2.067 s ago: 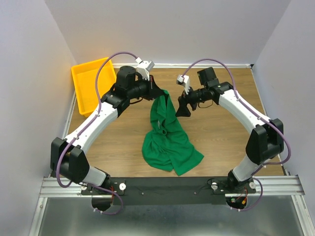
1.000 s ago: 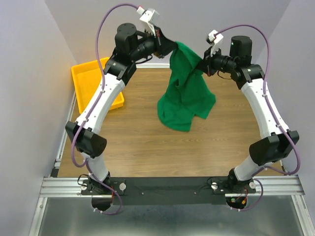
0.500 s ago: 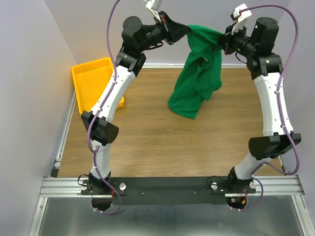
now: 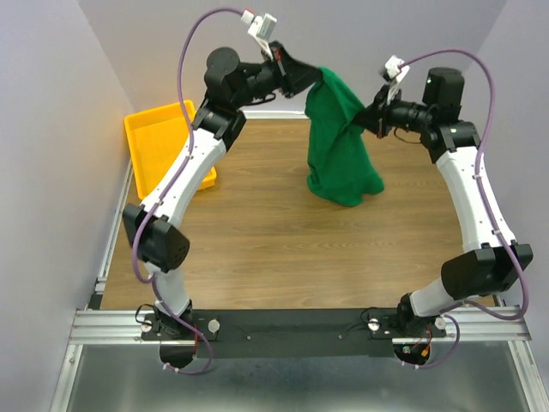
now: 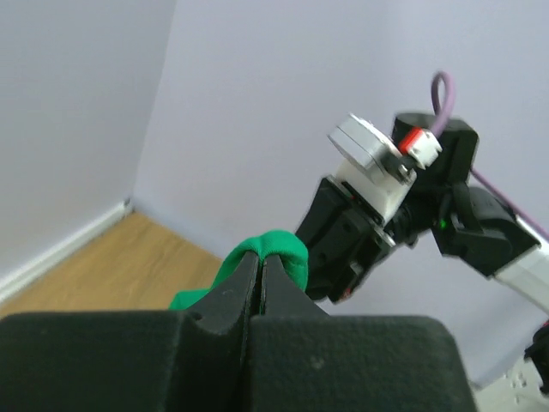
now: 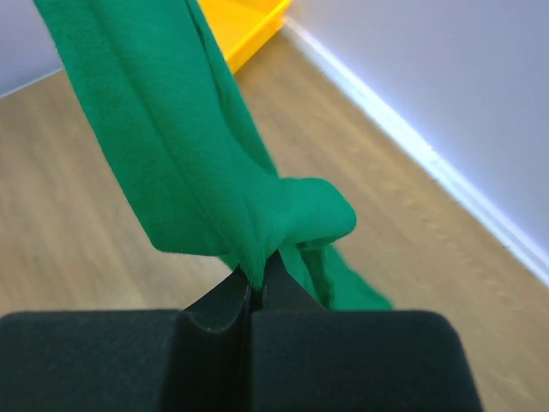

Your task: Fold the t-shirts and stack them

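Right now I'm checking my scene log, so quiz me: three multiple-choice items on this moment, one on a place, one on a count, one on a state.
1. Where on the table is the yellow tray?
A. far left
B. far right
C. near middle

2. How many grippers hold the t-shirt?
A. none
B. one
C. two

3. The t-shirt is:
A. folded flat
B. hanging bunched, held up
C. in the tray

Answers:
1 A, the tray sits by the left wall at the far end.
2 C, the left gripper and the right gripper each pinch green cloth.
3 B, it hangs from both grippers.
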You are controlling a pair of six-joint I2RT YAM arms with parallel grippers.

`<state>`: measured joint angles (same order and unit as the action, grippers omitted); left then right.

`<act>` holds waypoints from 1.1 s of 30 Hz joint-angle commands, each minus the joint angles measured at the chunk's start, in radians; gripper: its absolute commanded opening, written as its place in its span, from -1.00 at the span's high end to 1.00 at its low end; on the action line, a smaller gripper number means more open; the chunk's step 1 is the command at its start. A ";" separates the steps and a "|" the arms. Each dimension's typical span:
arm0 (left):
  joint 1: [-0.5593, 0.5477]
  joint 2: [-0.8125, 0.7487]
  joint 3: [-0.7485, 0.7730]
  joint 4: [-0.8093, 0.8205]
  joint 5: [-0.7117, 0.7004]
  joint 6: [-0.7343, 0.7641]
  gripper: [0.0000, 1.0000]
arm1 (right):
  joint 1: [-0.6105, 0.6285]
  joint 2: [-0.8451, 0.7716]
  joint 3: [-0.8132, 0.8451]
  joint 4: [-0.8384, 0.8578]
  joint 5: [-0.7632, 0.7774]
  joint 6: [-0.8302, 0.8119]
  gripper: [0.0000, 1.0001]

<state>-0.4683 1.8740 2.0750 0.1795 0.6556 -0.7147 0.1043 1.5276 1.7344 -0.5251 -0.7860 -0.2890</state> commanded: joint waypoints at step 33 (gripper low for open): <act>0.093 -0.771 -0.878 -0.020 -0.496 -0.130 1.00 | 0.242 0.449 0.436 0.139 -0.140 0.341 0.55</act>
<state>-0.4553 1.1240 1.3056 0.2737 0.4133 -0.7406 0.2920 1.7283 2.1399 -0.3588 -1.0542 -0.0639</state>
